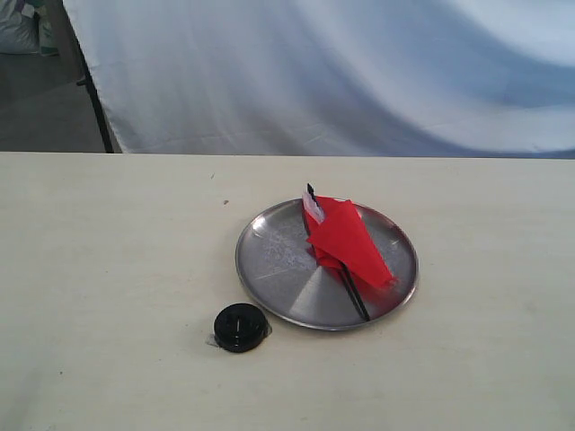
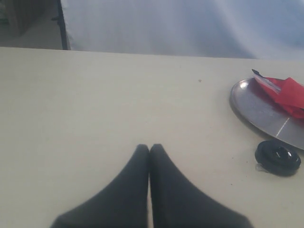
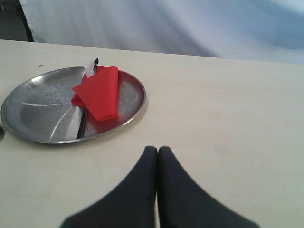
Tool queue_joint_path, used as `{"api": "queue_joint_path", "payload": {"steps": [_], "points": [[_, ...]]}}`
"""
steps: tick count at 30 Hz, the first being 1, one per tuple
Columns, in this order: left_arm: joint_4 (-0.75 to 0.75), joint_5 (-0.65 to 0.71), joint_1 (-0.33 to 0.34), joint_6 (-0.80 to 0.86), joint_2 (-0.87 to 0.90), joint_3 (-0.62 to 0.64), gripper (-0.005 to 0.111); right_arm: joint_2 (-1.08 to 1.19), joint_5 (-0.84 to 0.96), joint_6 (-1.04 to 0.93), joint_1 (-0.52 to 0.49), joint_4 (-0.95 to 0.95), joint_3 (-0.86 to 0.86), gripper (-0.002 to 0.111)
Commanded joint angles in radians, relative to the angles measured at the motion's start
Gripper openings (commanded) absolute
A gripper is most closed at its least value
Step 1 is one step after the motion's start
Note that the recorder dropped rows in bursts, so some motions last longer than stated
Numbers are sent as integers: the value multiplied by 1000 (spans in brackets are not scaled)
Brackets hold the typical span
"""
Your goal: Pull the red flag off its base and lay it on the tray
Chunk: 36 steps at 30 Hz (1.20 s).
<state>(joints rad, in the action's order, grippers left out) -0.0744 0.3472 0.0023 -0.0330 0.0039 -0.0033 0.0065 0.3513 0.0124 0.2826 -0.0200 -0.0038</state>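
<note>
The red flag (image 1: 346, 239) lies folded on the silver tray (image 1: 269, 260), its black pole running across the plate to the front rim. The black base (image 1: 240, 327) sits alone on the table just in front of the tray's left edge. Neither arm shows in the exterior view. My left gripper (image 2: 149, 148) is shut and empty over bare table, well apart from the base (image 2: 278, 157) and the tray (image 2: 256, 111) with the flag (image 2: 287, 95). My right gripper (image 3: 157, 150) is shut and empty, a short way off the tray (image 3: 38, 109) holding the flag (image 3: 99, 90).
The cream table (image 1: 108, 269) stretches wide on both sides of the tray. A pale cloth backdrop (image 1: 341, 72) hangs behind the table's far edge, with a dark stand leg (image 1: 94, 90) at the back left.
</note>
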Motion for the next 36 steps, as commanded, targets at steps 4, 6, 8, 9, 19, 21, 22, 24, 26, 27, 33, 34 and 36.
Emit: {"api": "queue_joint_path", "payload": {"steps": [4,6,8,9,19,21,22,24,26,27,33,34,36], "points": [[-7,0,11,3,-4,3,0,-6,-5,2,1,-3,4,0],[-7,0,25,3,-4,3,0,-6,-5,2,1,-3,4,0],[-7,0,35,3,-4,3,0,-6,-5,2,1,-3,4,0],[-7,0,35,3,-4,3,0,-6,-5,2,1,-3,4,0],[-7,0,78,3,-4,3,0,-6,-5,2,1,-3,4,0],[-7,0,93,3,-4,3,0,-6,-5,2,1,-3,4,0],[-7,0,93,3,-4,3,0,-6,-5,2,1,-3,4,0],[-7,0,93,3,-4,3,0,-6,-5,2,1,-3,4,0],[-7,0,93,3,-4,3,0,-6,-5,2,1,-3,4,0],[-7,0,93,3,-4,3,0,-6,-5,2,1,-3,4,0],[-7,0,93,3,-4,3,0,-6,-5,2,1,-3,4,0],[-7,0,93,3,-4,3,0,-6,-5,2,1,-3,4,0],[-7,0,93,3,-4,3,0,-6,-5,2,1,-3,4,0]]}}
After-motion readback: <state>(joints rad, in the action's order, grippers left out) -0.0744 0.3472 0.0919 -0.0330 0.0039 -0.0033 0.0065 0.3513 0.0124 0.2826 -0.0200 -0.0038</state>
